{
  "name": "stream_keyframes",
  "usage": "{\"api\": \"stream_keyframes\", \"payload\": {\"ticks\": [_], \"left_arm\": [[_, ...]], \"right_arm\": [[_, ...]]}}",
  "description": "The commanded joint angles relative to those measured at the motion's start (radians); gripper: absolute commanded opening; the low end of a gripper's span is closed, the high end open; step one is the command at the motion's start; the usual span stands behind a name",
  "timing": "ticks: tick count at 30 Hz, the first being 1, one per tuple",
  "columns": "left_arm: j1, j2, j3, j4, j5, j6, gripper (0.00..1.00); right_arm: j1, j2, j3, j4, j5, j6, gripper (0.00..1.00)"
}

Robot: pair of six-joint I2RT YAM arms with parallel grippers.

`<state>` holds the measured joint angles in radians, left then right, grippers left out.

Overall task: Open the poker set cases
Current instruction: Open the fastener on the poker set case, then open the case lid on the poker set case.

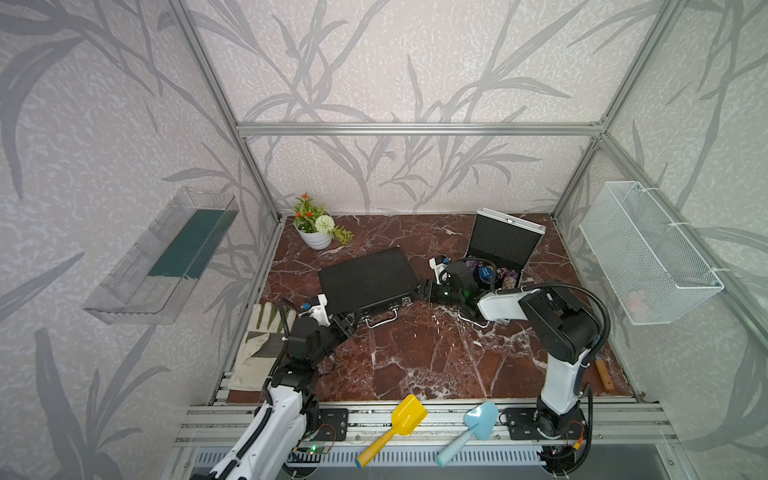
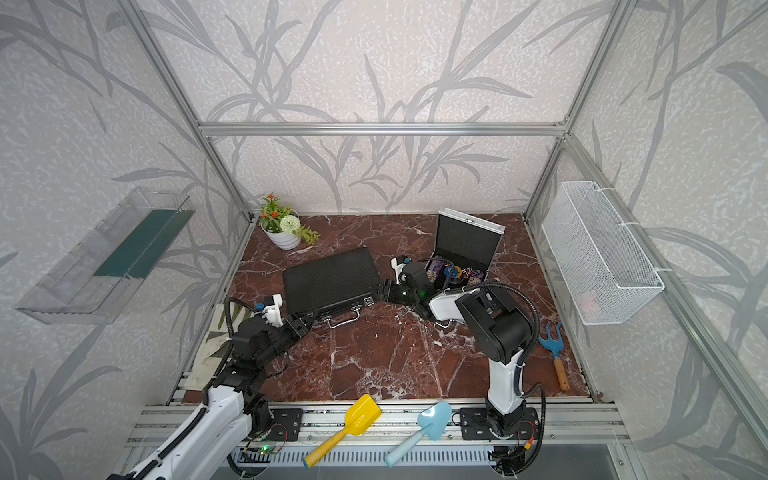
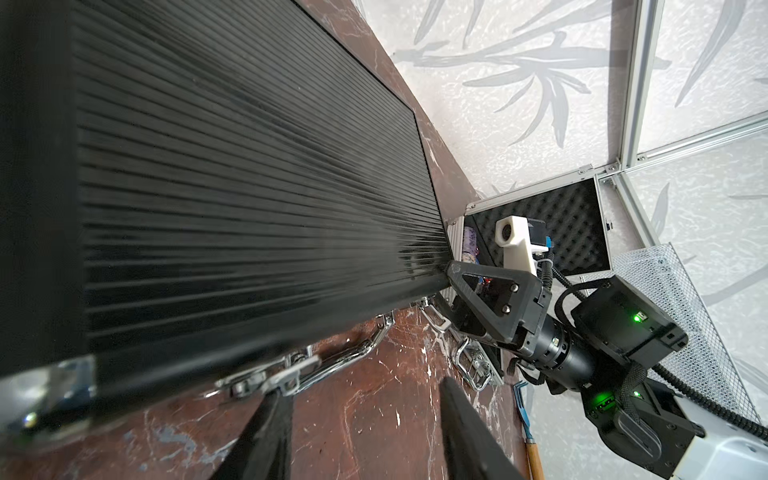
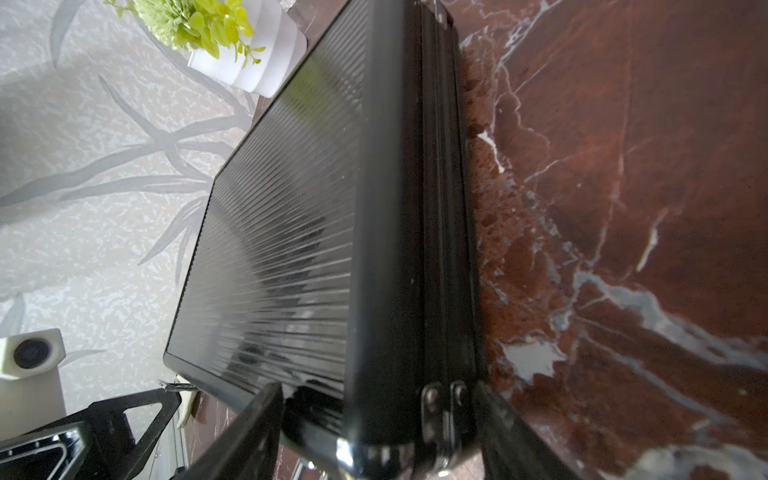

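Middle of the bench (image 1: 415, 357), black case (image 1: 365, 278) sits shut; silver case (image 1: 505, 241) stands open back right. Left end effector (image 1: 348, 322) is open by the front latch (image 3: 266, 380). Right end effector (image 1: 417, 289) straddles the black case's corner, can't tell if it's squeezing.

Top views: high at the front, looking down on the whole table (image 1: 415, 353), nearly identical. Wrist views: close behind the left end effector (image 3: 361, 399) and right end effector (image 4: 376, 390), facing the black case (image 3: 249, 187) from opposite front corners.

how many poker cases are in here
2: the black ribbed case lies in the middle, lid down; the silver case sits open near the back right corner. None seems hidden.
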<state>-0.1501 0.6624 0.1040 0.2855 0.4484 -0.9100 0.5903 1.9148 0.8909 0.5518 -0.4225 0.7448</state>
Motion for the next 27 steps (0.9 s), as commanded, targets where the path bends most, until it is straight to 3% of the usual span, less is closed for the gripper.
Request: {"api": "stream_keyframes", "payload": {"ticks": [1,6,27], "left_arm": [[0.011,-0.010,0.051,0.218,0.053,0.000,0.46],[0.027,-0.025,0.079,0.174,0.046,0.004,0.46],[0.083,0.009,0.183,0.112,0.013,0.011,0.46]], "right_arm": [[0.011,0.007,-0.033,-0.143,-0.075,-0.005,0.74],[-0.005,0.003,-0.032,-0.085,-0.115,0.044,0.78],[-0.033,-0.046,0.053,-0.138,-0.205,0.071,0.78]]}}
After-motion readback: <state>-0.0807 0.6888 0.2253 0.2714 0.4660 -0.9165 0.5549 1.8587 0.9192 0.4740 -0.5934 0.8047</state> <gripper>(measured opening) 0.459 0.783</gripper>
